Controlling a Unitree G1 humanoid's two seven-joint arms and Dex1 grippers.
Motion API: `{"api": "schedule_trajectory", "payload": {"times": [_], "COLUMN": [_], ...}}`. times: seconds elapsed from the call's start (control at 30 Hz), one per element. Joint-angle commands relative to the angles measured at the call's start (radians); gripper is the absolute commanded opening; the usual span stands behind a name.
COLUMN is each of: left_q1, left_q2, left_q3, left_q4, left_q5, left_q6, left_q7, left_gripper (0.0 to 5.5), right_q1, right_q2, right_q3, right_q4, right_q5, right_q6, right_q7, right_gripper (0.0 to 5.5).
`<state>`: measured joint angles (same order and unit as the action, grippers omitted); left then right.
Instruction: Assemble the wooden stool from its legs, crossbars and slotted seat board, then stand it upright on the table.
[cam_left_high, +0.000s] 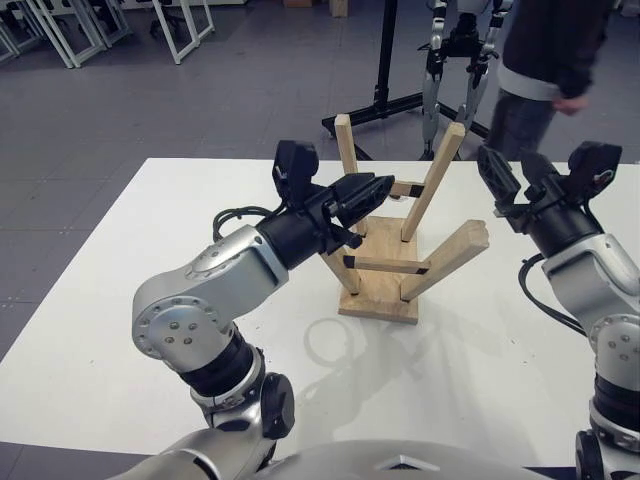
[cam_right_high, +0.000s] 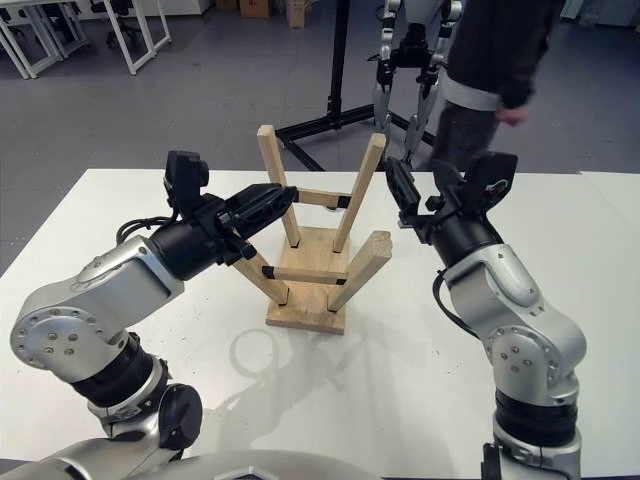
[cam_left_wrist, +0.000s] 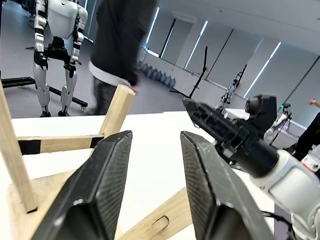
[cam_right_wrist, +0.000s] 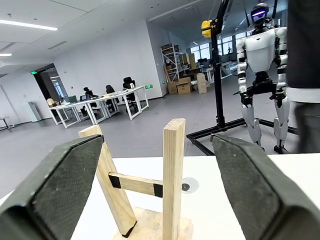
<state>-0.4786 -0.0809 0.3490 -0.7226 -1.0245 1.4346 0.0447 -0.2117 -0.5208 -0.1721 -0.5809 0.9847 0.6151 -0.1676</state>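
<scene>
Toward the far edge of the worktop (cam_left_high: 110, 300), the stool (cam_left_high: 380, 297) is seen inverted, all four legs seated (left gripper (cam_left_high: 383, 193) and right gripper (cam_left_high: 545, 162) are held open, empty); righting remains.

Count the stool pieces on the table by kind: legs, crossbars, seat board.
Legs: 4
Crossbars: 2 in sight
Seat board: 1
Total: 7
</scene>
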Motion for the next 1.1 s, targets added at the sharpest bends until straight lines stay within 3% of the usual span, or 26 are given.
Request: {"api": "schedule_trajectory", "payload": {"times": [0.03, 0.1, 0.2, 0.33, 0.4, 0.5, 0.57, 0.73, 0.93, 1.03, 1.1], "left_q1": [-0.115, -0.257, -0.462, -0.575, -0.566, -0.568, -0.586, -0.524, -0.073, 0.114, 0.169], "left_q2": [-0.028, -0.005, 0.124, 0.433, 0.591, 0.727, 0.775, 0.833, 0.881, 0.968, 1.042], "left_q3": [0.013, 0.036, 0.07, 0.102, 0.144, 0.154, 0.125, 0.096, 0.069, 0.095, 0.144], "left_q4": [0.043, 0.064, 0.142, 0.24, 0.288, 0.353, 0.397, 0.392, 0.103, 0.033, 0.039], "left_q5": [-0.095, -0.213, -0.441, -0.617, -0.601, -0.536, -0.485, -0.508, -0.768, -0.833, -0.851], "left_q6": [-0.022, -0.089, -0.235, -0.348, -0.37, -0.404, -0.415, -0.422, -0.386, -0.362, -0.365], "left_q7": [0.089, 0.169, 0.327, 0.406, 0.388, 0.335, 0.278, 0.238, 0.063, -0.044, -0.113], "left_gripper": [1.8, 1.8, 1.8, 1.8, 1.8, 1.8, 1.8, 1.8, 1.8, 2.29, 2.73], "right_q1": [0.068, 0.133, 0.218, 0.188, -0.038, -0.398, -0.476, -0.249, -0.104, -0.009, 0.046], "right_q2": [-0.011, -0.058, -0.185, -0.313, -0.218, 0.09, 0.181, -0.022, -0.124, -0.186, -0.226], "right_q3": [0.013, 0.042, 0.133, 0.25, 0.38, 0.575, 0.597, 0.428, 0.16, 0.069, 0.012], "right_q4": [-0.003, 0.016, -0.005, -0.087, -0.094, 0.095, 0.183, 0.087, 0.063, 0.085, 0.128], "right_q5": [-0.059, -0.141, -0.254, -0.308, -0.329, -0.438, -0.485, -0.478, -0.426, -0.401, -0.394], "right_q6": [0.027, 0.043, 0.108, 0.18, 0.212, 0.162, 0.127, 0.195, 0.225, 0.235, 0.236], "right_q7": [0.05, 0.103, 0.226, 0.421, 0.476, 0.486, 0.477, 0.558, 0.604, 0.672, 0.721], "right_gripper": [3.94, 3.94, 3.94, 3.94, 3.94, 3.94, 3.94, 3.94, 3.94, 3.91, 4.35]}}
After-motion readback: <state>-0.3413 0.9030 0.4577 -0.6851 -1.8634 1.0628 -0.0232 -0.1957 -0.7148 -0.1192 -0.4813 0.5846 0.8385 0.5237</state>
